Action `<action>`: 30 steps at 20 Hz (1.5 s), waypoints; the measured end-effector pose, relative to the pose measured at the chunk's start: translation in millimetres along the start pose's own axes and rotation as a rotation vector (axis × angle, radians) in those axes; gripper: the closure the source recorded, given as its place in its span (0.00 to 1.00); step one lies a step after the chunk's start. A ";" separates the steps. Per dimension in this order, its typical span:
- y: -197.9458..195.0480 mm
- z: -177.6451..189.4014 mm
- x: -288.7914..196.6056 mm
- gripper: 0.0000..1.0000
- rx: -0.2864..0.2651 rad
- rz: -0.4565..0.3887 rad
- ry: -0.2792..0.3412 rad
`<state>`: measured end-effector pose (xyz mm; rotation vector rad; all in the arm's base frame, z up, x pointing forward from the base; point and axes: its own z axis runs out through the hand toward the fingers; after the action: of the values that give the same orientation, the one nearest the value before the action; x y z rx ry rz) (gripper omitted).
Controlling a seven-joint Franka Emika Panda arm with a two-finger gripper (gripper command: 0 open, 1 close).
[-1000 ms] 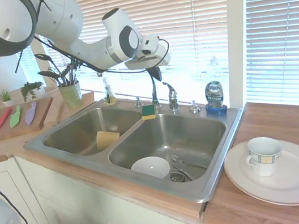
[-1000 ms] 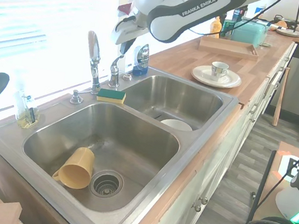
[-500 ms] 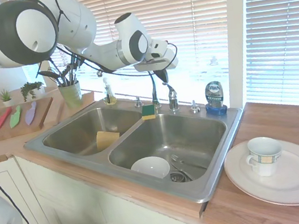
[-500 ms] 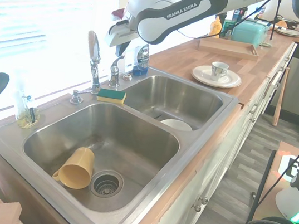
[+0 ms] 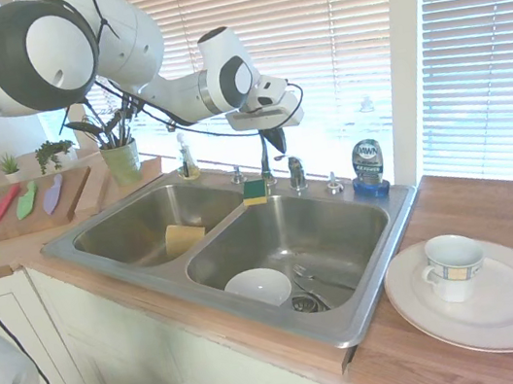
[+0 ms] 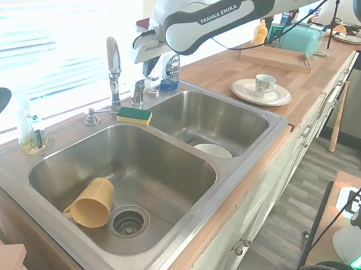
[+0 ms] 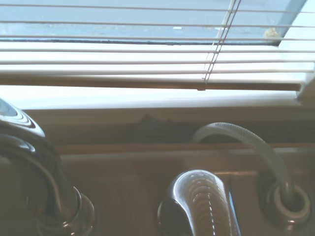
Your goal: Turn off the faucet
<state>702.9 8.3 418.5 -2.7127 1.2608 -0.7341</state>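
The chrome faucet's thin arched spout (image 5: pixel 265 163) (image 6: pixel 113 64) rises at the back of the steel double sink (image 5: pixel 394 218) (image 6: pixel 261 143). Its separate short lever handle (image 5: pixel 297 173) (image 6: pixel 140 91) stands just to the side and sits low. In the wrist view the lever handle (image 7: pixel 202 201) fills the lower middle, with the spout's base (image 7: pixel 54 191) beside it. My gripper (image 5: pixel 275 142) (image 6: pixel 151 57) hangs directly above the lever, its dark fingers together in one wedge pointing down, holding nothing. I see no water running from the spout.
A green-and-yellow sponge (image 5: pixel 255 191) lies on the divider by the faucet. A blue dish soap bottle (image 5: pixel 367 165) stands just past the lever. A white bowl (image 5: pixel 259 287) and a yellow cup (image 6: pixel 91 210) lie in the basins. A plate with a mug (image 5: pixel 456 267) sits on the counter.
The lever handle stood upright before and now sits lower. My gripper came in over it and ended a little lower, just above the lever.
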 end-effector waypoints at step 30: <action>153.8 -66.7 -148.0 1.00 -0.292 -0.012 -0.368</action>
<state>483.0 24.5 380.8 -2.8919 1.3452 -0.0388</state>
